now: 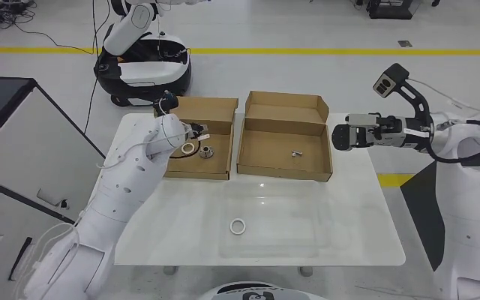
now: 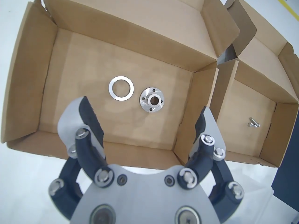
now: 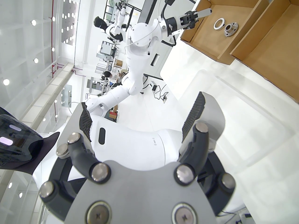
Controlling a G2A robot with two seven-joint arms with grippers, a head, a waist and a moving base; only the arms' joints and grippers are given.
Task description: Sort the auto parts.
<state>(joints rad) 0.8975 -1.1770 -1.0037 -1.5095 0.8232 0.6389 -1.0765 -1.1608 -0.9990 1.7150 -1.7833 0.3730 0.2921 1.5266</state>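
Two open cardboard boxes stand side by side on the white table. The left box (image 1: 219, 171) holds a flat metal ring (image 2: 121, 87) and a round metal flange (image 2: 152, 99) beside it. My left gripper (image 2: 144, 115) hangs open above this box with nothing between its fingers. The right box (image 1: 259, 139) holds two small bolts. Another white ring (image 1: 238, 226) lies in the clear tray (image 1: 315, 247) near the table's front. My right gripper (image 1: 339, 138) is open, empty, just right of the right box.
The table edge (image 1: 390, 247) runs along the right behind my right arm. Both box lids (image 1: 285, 105) stand up at the back. Another robot (image 1: 142, 67) is parked on the floor beyond the table.
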